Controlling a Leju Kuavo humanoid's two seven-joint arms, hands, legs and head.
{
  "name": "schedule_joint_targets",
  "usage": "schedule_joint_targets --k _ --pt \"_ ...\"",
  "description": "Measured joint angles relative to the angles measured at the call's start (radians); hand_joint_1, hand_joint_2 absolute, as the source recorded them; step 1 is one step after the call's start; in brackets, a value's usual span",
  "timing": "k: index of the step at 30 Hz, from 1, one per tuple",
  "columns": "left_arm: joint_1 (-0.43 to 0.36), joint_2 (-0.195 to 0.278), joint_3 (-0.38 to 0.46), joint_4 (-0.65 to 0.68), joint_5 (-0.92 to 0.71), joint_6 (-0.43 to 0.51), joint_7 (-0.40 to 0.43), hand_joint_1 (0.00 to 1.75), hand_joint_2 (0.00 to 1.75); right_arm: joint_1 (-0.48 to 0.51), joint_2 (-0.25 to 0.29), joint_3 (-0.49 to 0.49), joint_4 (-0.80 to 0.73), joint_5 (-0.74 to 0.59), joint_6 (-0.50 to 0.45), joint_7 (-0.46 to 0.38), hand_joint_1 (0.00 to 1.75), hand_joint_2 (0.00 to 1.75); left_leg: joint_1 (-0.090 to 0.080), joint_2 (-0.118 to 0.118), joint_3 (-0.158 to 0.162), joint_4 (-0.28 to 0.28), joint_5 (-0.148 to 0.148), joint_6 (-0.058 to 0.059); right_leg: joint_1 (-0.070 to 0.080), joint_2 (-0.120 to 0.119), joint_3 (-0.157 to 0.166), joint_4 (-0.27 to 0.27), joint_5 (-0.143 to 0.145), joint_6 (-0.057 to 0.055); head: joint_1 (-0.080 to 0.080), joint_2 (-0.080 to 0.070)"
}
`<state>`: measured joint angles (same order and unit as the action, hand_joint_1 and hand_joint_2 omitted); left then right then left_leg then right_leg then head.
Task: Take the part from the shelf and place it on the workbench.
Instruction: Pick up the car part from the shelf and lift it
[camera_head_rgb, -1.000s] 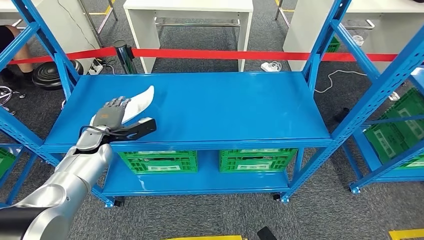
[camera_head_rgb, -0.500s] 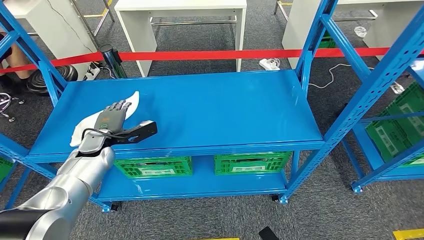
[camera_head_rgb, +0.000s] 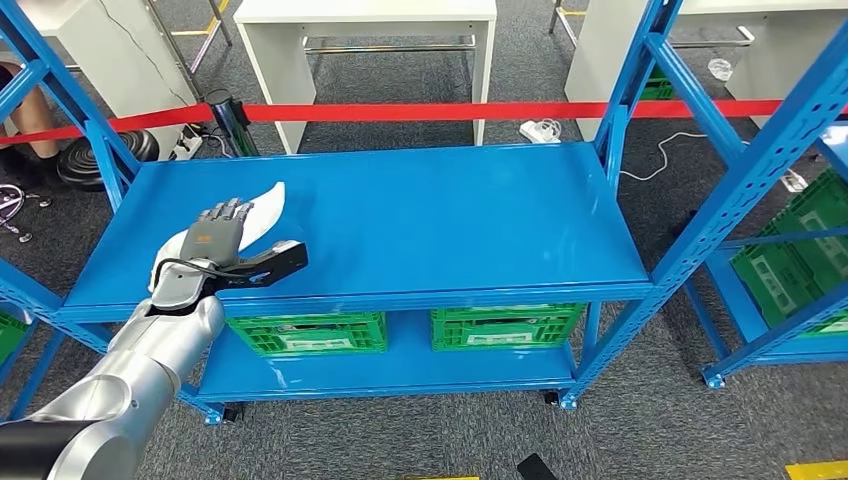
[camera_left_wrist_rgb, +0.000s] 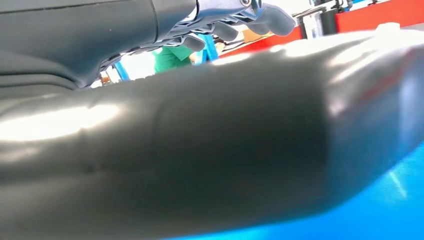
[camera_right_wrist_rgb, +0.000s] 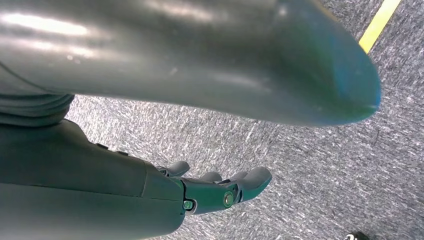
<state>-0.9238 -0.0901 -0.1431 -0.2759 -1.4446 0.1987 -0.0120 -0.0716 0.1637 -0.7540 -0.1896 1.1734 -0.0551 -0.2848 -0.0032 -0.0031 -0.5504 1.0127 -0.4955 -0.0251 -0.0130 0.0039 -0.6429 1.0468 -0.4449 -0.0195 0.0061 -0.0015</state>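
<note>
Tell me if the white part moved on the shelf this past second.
No clear move: the tip of the white part lies as near the back-left corner of the blue shelf as before; the camera shifted.

I count one white curved plastic part (camera_head_rgb: 262, 209) on the blue metal shelf (camera_head_rgb: 430, 215), under my left robot hand (camera_head_rgb: 215, 238); my right robot hand (camera_right_wrist_rgb: 220, 192) hangs above grey carpet. Two green plastic crates (camera_head_rgb: 305, 332) sit side by side on the lower level, the second (camera_head_rgb: 505, 326) beside the first. One red barrier tape (camera_head_rgb: 420, 110) runs behind. Three white tables (camera_head_rgb: 365, 12) stand beyond it, the third to the right.
</note>
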Motion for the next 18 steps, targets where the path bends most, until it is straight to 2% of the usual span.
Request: schedule_joint_targets --k 12,18 --pt "0.0 0.007 0.025 0.0 0.027 -0.058 0.001 0.0 0.0 0.0 0.0 0.0 0.0 0.0 -0.001 -0.001 0.0 0.0 0.0 0.0 0.002 0.001 -0.002 0.003 -0.001 0.0 0.004 -0.003 0.001 0.002 0.0 0.0" --pt "0.002 0.013 0.038 0.004 0.028 -0.062 0.0 0.0 0.0 0.0 0.0 0.0 0.0 0.0 -0.002 -0.002 0.0 0.0 -0.005 0.0 0.0 0.006 -0.005 0.009 -0.004 -0.001 0.005 -0.006 0.003 0.007 0.0 0.0"
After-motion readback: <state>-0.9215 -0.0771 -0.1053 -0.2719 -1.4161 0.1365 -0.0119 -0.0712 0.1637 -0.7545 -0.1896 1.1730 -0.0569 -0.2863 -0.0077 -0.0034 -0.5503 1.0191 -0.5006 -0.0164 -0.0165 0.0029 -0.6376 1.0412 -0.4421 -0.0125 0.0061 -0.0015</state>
